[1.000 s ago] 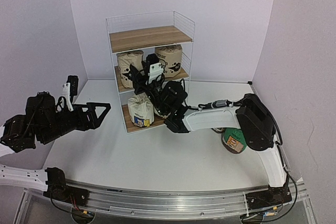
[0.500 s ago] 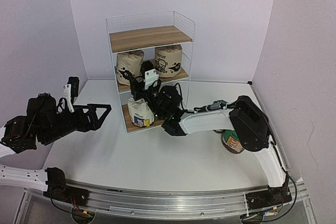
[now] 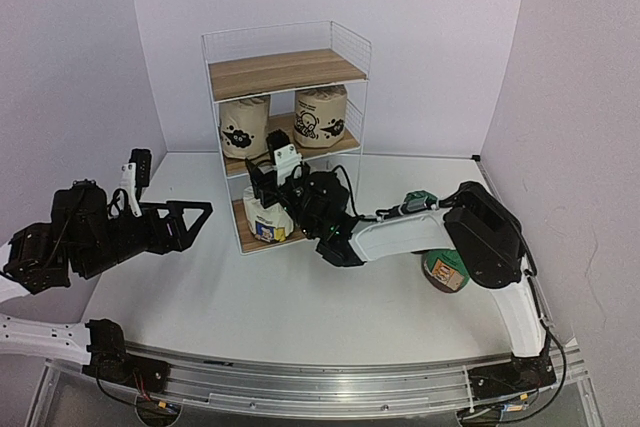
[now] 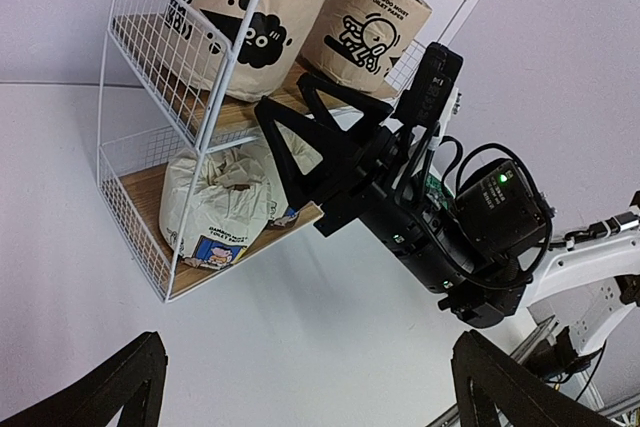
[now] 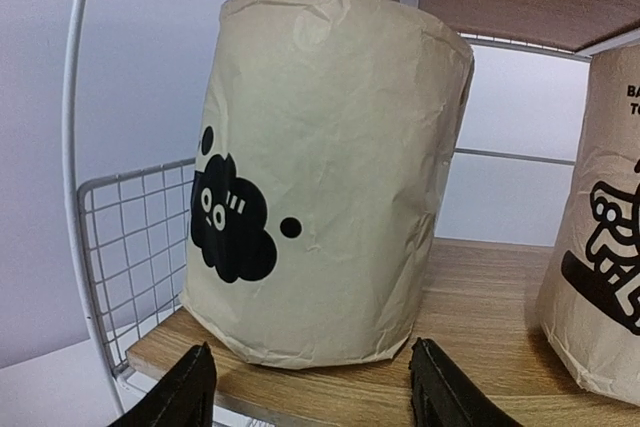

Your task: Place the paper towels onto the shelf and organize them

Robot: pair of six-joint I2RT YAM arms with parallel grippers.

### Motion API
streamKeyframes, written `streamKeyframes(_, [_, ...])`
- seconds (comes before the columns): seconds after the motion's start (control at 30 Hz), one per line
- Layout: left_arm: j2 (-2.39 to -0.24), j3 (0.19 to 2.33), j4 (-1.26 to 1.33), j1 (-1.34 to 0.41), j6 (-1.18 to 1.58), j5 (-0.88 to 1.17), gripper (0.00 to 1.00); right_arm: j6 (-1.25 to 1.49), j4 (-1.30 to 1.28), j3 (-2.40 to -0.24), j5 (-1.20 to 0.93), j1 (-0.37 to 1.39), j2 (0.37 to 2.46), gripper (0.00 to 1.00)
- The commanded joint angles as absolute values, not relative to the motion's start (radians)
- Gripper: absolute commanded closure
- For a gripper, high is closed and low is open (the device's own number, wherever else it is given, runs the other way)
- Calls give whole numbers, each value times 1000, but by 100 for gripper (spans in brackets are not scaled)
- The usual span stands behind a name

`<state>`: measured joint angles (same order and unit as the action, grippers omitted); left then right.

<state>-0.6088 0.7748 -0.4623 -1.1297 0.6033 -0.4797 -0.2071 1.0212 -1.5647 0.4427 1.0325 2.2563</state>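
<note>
The shelf [image 3: 285, 72] stands at the back. Two beige paper towels [image 3: 243, 125] [image 3: 320, 115] stand upright on its middle board. A white roll with a blue label [image 3: 265, 217] sits on the bottom board. A green roll [image 3: 445, 269] lies on the table at the right, partly hidden by the right arm. My right gripper [image 3: 265, 175] is open and empty just in front of the middle board, facing the left beige roll [image 5: 320, 177] without touching it. My left gripper [image 3: 198, 222] is open and empty, left of the shelf.
The shelf's top board [image 3: 285, 72] holds nothing. The right arm [image 4: 450, 237] stretches across the shelf front. The second beige roll [image 5: 600, 277] stands at the right of the wrist view. White wire mesh [image 5: 130, 247] closes the shelf's left side.
My right gripper has dropped lower, leaving both beige rolls standing. The left arm has stayed put.
</note>
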Motion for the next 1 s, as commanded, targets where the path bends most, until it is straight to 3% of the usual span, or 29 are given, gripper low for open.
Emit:
streamKeyframes(0.0, [-526, 766, -431, -1128, 598, -472, 0, -174, 950, -1522, 449, 1030, 2135, 32])
streamKeyframes(0.23, [-516, 756, -429, -1128, 607, -474, 0, -130, 801, -1419, 374, 1042, 1969, 26])
streamKeyframes(0.4, [-521, 751, -424, -1129, 618, -468, 0, -43, 536, -1347, 293, 1045, 1812, 23])
streamKeyframes(0.57, [-534, 733, -405, -1129, 632, -443, 0, 108, 166, -1302, 317, 1042, 1642, 11])
streamKeyframes(0.67, [-551, 727, -402, -1129, 644, -423, 0, 257, -207, -1340, 405, 1030, 1566, 8])
streamKeyframes(0.8, [-569, 709, -393, -1129, 657, -395, 0, 519, -651, -1361, 342, 892, 1511, 8])
streamKeyframes(0.97, [-582, 667, -377, -1129, 692, -378, 0, 724, -789, -1175, 186, 649, 1349, 9])
